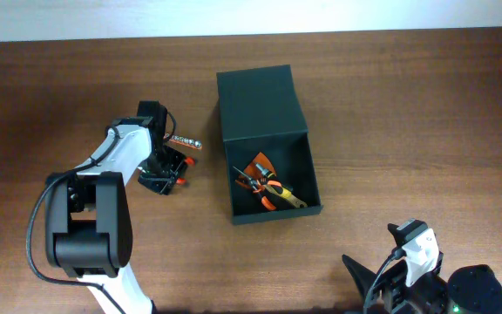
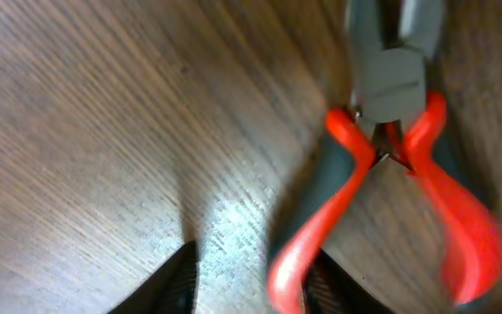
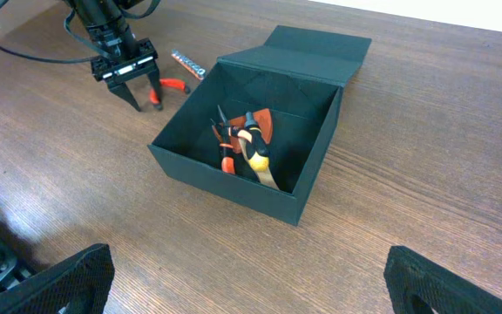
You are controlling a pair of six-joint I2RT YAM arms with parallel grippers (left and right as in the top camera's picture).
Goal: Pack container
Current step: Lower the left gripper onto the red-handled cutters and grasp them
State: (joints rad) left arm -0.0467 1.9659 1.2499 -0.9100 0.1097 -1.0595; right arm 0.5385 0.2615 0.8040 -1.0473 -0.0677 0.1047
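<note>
Over the middle of the worktop (image 1: 408,105), in the overhead view, the container (image 1: 290,161) stands open with its lid flap (image 1: 258,103) folded back on the far side. A few orange-handled tools (image 1: 267,185) lie inside. To its left, the left end effector (image 1: 161,180) is down at the red-handled pliers (image 1: 181,164), and a small striped stick (image 1: 184,139) lies just beyond them. The pliers lie flat on the wood, so I judge the main risk to be a poor grip, with the fingers scraping the worktop or catching too little of the tool.

The left wrist view shows the pliers close and blurred, their handles splayed. The jaws stand apart. One dark fingertip (image 2: 177,281) sits left of the near handle, and the other is partly hidden behind it. They seem to straddle one handle rather than both. Closing like that could let the tool pivot, hang loose and slip out on the way.

In the right wrist view, the left end effector is upright with its fingers spread beside the pliers, near the container's left wall. The right end effector (image 3: 247,266) is wide apart, holds nothing and is well clear of the box. A low-hanging tool could strike the rim. One dropped onto the pile might stick up and stop the flap from closing.
</note>
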